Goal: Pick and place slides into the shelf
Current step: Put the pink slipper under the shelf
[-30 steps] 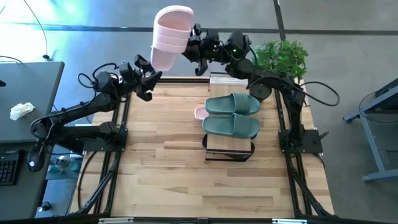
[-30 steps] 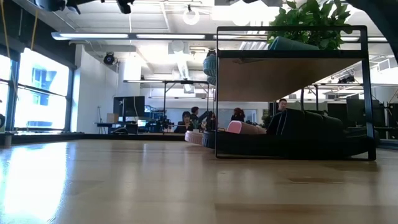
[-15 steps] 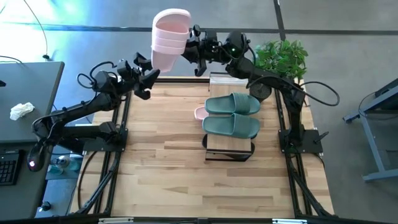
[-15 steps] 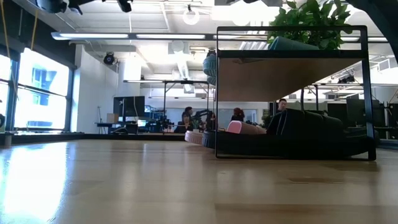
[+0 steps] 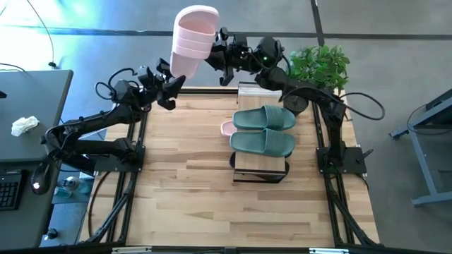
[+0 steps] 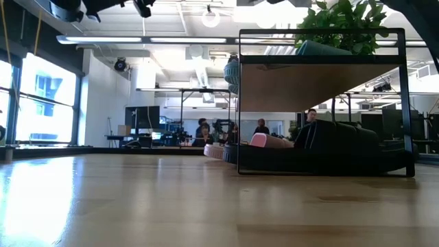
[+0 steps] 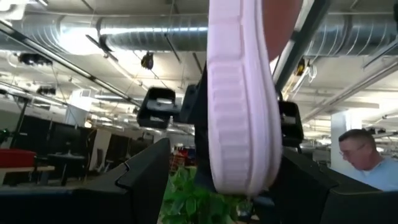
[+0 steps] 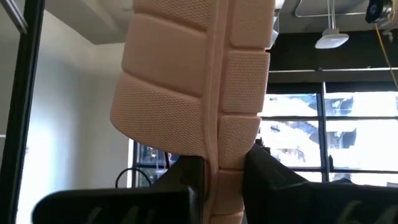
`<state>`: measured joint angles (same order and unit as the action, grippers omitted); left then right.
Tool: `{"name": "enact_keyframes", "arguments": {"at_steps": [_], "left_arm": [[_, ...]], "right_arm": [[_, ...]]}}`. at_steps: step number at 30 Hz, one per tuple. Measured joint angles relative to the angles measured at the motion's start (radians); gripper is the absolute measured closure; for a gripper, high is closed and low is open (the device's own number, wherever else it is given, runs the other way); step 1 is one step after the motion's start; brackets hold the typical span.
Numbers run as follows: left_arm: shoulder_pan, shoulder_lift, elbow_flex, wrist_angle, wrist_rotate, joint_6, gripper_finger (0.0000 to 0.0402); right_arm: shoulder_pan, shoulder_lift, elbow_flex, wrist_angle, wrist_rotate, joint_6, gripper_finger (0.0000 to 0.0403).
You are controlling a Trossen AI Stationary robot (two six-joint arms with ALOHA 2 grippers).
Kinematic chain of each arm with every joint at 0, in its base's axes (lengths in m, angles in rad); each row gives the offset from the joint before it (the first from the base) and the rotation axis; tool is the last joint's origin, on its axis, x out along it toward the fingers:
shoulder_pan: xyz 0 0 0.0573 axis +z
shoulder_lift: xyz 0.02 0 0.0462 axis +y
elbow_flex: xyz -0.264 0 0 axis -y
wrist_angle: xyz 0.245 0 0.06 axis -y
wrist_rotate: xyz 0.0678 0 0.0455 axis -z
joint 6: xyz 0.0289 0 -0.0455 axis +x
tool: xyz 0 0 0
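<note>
High above the far edge of the counter (image 5: 183,169), the right tool (image 5: 214,53) pinches a pale pink slide (image 5: 192,41) by its edge, sole showing in the right wrist view (image 8: 193,93). Near it, the left tool (image 5: 174,85) hangs with its fingers spread, just beside the pink slide but not touching it. On top of the shelf (image 5: 260,166) lie two green slides (image 5: 263,130) side by side. Another pink slide (image 5: 227,128) peeks out from under them on the lower board. Behind the shelf stands a potted plant (image 5: 319,65).
</note>
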<state>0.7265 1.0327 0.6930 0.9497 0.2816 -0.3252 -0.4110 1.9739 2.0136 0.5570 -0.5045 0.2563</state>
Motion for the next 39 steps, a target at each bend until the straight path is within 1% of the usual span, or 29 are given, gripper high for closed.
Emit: {"name": "enact_keyframes", "arguments": {"at_steps": [7,16,24,26,28,30,37,38,39], "left_arm": [[0.000,0.000,0.000,-0.008,-0.013,0.003,0.0170],[0.000,0.000,0.000,-0.009,-0.046,0.037,0.0170],[0.000,0.000,0.000,-0.008,-0.068,0.056,0.0170],[0.000,0.000,0.000,-0.008,-0.073,0.059,0.0175],[0.000,0.000,0.000,-0.009,-0.079,0.060,0.0191],[0.000,0.000,0.000,-0.008,-0.080,0.065,0.0218],[-0.001,0.000,0.000,-0.006,-0.085,0.089,0.0349],[0.000,0.000,0.000,-0.003,-0.085,0.089,0.0358],[0.000,0.000,0.000,-0.003,-0.088,0.090,0.0358]], "right_arm": [[0.004,0.045,-0.001,0.080,0.015,0.044,0.0365],[0.003,0.051,-0.001,0.134,0.027,0.050,0.0365],[0.004,0.051,-0.001,0.134,0.030,0.050,0.0365],[0.003,0.051,-0.001,0.134,0.030,0.050,0.0365],[0.003,0.051,-0.001,0.133,0.030,0.049,0.0365],[0.003,0.051,-0.001,0.131,0.030,0.049,0.0365],[0.003,0.051,0.000,0.122,0.026,0.046,0.0365],[0.003,0.050,0.000,0.119,0.026,0.046,0.0365],[0.003,0.050,0.001,0.115,0.026,0.046,0.0363]]}}
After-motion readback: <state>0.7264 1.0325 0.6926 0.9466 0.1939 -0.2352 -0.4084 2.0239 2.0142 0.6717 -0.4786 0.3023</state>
